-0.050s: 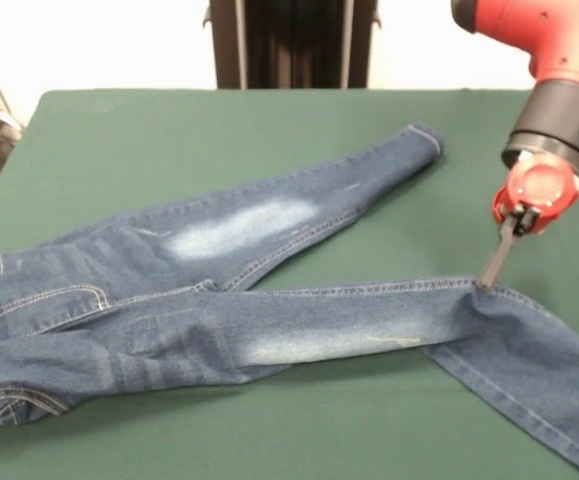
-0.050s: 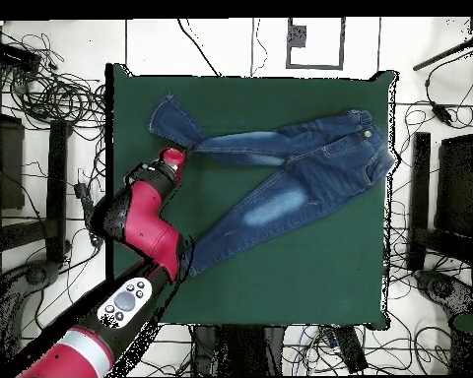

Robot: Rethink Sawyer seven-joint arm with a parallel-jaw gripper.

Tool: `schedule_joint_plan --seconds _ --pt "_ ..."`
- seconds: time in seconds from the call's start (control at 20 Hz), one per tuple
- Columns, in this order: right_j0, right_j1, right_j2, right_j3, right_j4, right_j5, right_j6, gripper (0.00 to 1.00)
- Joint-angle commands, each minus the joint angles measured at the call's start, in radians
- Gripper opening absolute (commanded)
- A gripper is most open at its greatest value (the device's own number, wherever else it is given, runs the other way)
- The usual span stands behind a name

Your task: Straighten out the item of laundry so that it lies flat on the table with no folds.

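The item of laundry [image 1: 269,225], a small pair of blue jeans with faded thigh patches, lies spread across the green table [image 1: 169,130]. Its waistband is at the left in the front view, and the two legs fan out to the right. The far leg runs straight to its cuff [image 1: 424,138]. The near leg kinks at the knee and angles toward the front right corner. My gripper [image 1: 486,283] comes down on that kink, fingers together, pinching the denim at its upper edge. Seen from overhead, the gripper [image 2: 184,153] meets the jeans [image 2: 280,202] near the table's [image 2: 280,276] left side.
My red arm [image 2: 142,221] crosses the table's left edge in the overhead view. Cables [image 2: 53,89] and dark stands [image 2: 433,197] ring the table on the floor. Bare green cloth lies in front of and behind the jeans.
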Motion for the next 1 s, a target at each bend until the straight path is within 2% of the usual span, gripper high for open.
schedule_joint_plan --seconds 0.05,0.3,0.55,1.0 --pt "0.048 0.026 0.093 0.053 0.024 0.031 0.019 0.0" --pt "0.04 0.014 0.103 0.069 -0.027 0.011 0.055 0.0" --pt "0.014 -0.007 0.131 0.086 -0.116 -0.028 0.114 0.0" --pt "0.009 -0.002 0.151 0.101 -0.155 -0.075 0.153 0.0"
